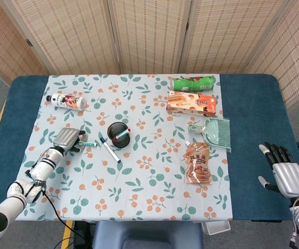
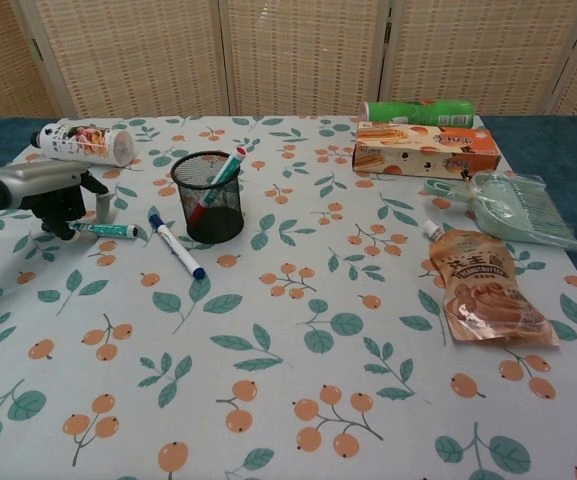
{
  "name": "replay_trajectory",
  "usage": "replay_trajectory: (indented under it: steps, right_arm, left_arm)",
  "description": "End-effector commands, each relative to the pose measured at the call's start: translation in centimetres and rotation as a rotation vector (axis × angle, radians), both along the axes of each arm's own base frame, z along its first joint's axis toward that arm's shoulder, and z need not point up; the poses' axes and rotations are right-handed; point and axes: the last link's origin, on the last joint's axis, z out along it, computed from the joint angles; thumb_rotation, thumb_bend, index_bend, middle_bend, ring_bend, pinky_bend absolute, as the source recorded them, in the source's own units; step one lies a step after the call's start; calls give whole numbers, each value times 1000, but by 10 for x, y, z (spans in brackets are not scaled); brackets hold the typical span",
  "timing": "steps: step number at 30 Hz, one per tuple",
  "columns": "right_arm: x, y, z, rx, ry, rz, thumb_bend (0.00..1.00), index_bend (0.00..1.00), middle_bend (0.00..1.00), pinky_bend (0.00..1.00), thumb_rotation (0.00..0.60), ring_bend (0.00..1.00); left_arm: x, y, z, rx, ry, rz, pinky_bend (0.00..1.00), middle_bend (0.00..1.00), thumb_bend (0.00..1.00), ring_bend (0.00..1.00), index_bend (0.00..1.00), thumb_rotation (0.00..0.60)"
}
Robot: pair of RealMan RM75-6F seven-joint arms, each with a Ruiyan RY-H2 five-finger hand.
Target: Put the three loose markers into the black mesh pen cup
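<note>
The black mesh pen cup [image 1: 118, 133] [image 2: 213, 198] stands left of centre on the cloth, with a red-capped marker [image 2: 226, 170] leaning in it. A blue marker [image 1: 109, 148] [image 2: 176, 246] lies flat just left of the cup. Further left lies a green marker [image 1: 88, 143] [image 2: 103, 229]. My left hand [image 1: 66, 139] [image 2: 53, 190] hovers over the green marker's left end, fingers curled down beside it, and the marker still lies on the cloth. My right hand [image 1: 286, 174] is far off at the right table edge, fingers spread and holding nothing.
A white bottle [image 1: 66, 100] lies behind my left hand. On the right side are a green can [image 1: 193, 83], an orange box [image 1: 191, 102], a green dustpan with brush [image 1: 216, 130] and a brown pouch [image 1: 197, 163]. The table [image 1: 253, 129] is blue beyond the cloth.
</note>
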Motion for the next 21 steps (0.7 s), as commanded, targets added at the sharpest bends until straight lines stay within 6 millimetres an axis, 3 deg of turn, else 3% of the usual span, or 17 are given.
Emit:
replay_trajectory:
  steps: [1, 6, 10, 15, 21]
  right_arm:
    - [0, 0, 0, 0, 0, 2, 280, 48, 0, 0, 600, 0]
    - [1, 2, 1, -7, 1, 8, 281, 48, 0, 0, 600, 0]
    - [1, 3, 2, -9, -2, 10, 281, 48, 0, 0, 600, 0]
    - [2, 5, 2, -6, -7, 17, 281, 48, 0, 0, 600, 0]
    - [4, 4, 0, 9, -13, 31, 281, 48, 0, 0, 600, 0]
  left_arm:
    - [0, 0, 0, 4, -3, 2, 989, 1000, 394, 985, 570, 600]
    - [-2, 0, 5, 23, -8, 5, 990, 1000, 401, 987, 578, 600]
    - [0, -1, 24, 72, -59, -11, 990, 1000, 401, 987, 577, 600]
    - [18, -9, 78, 208, -294, 4, 991, 1000, 401, 987, 574, 600]
    - [63, -30, 139, 344, -752, 164, 993, 1000, 399, 990, 566, 600]
